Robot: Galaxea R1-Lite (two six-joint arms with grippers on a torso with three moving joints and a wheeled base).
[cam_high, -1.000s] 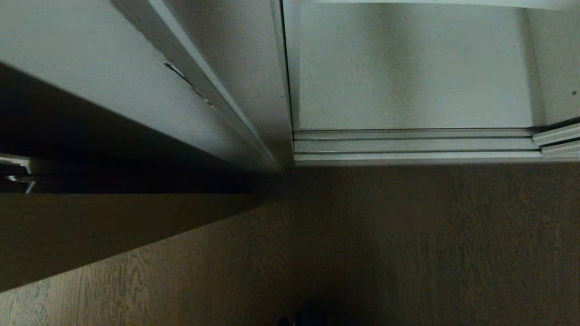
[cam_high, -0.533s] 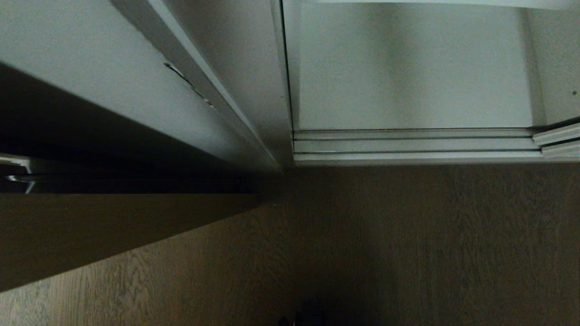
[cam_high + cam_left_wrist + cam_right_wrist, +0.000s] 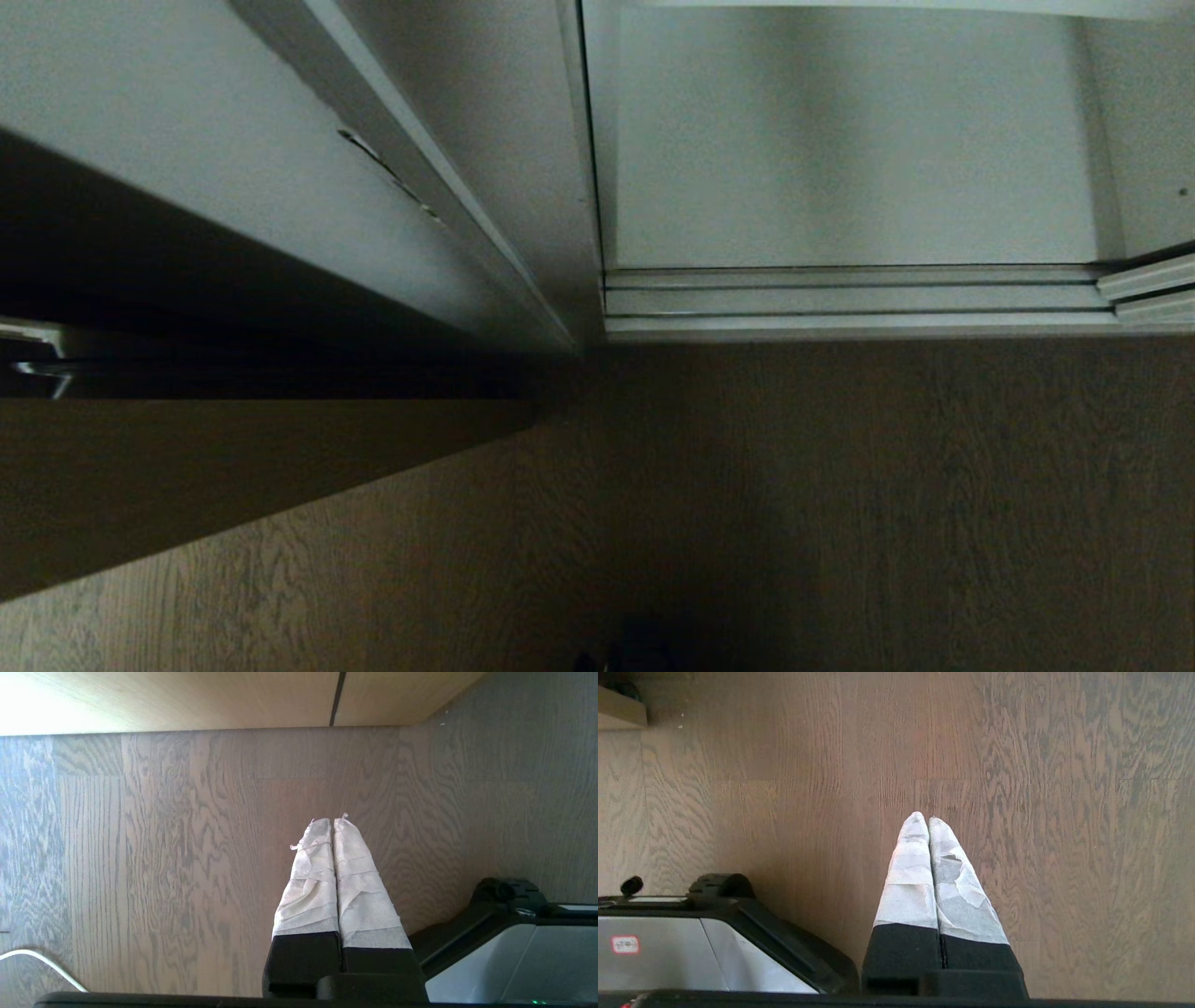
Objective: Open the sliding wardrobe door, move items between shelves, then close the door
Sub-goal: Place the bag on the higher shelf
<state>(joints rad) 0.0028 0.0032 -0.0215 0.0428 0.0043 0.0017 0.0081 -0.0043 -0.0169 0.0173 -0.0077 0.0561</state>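
While both my arms hang parked low beside my base, the wooden floor [image 3: 840,504] fills most of what I see. Ahead of me and to my right stands the wardrobe, its white compartment floor [image 3: 850,168] exposed behind the bottom rails [image 3: 850,301]; the sliding wardrobe door [image 3: 1153,278] shows only as a frame end at the far right, on those rails running left to right. No bundle is visible. My left gripper [image 3: 333,821] and right gripper [image 3: 928,819] are both clenched, empty. I judge the right nearer.
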